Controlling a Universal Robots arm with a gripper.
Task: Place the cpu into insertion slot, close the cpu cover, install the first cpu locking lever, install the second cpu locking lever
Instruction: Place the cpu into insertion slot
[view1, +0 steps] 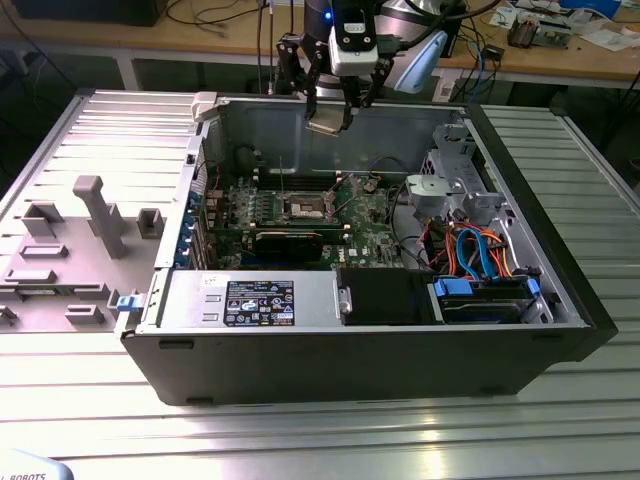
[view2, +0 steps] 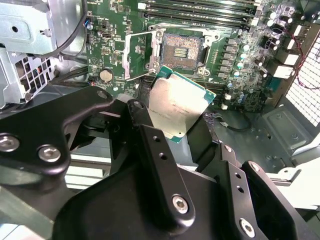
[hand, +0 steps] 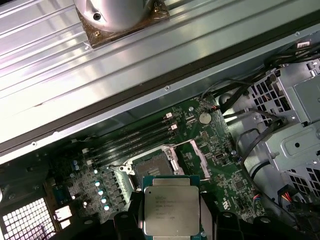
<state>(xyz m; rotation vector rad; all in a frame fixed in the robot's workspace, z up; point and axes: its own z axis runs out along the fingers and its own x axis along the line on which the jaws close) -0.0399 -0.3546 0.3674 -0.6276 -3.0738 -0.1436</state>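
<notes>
Clamps the cpu (hand: 171, 211) by its edges in the gripper (view1: 330, 112), fingers narrow around it, high over the case (view1: 350, 362) near its far edge, well above the insertion slot (view2: 181, 48). Risks damage to the slot if set down tilted or turned the wrong way.

The arm points its gripper (view1: 332, 112) downward, jaws clamped on the cpu (hand: 171, 205).

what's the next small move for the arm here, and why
Probably lower towards the small square dark socket with a silver rim: the gripper holds the flat square silver-grey chip well above it, the socket looks empty, and its thin silver frame cover stands open.
</notes>
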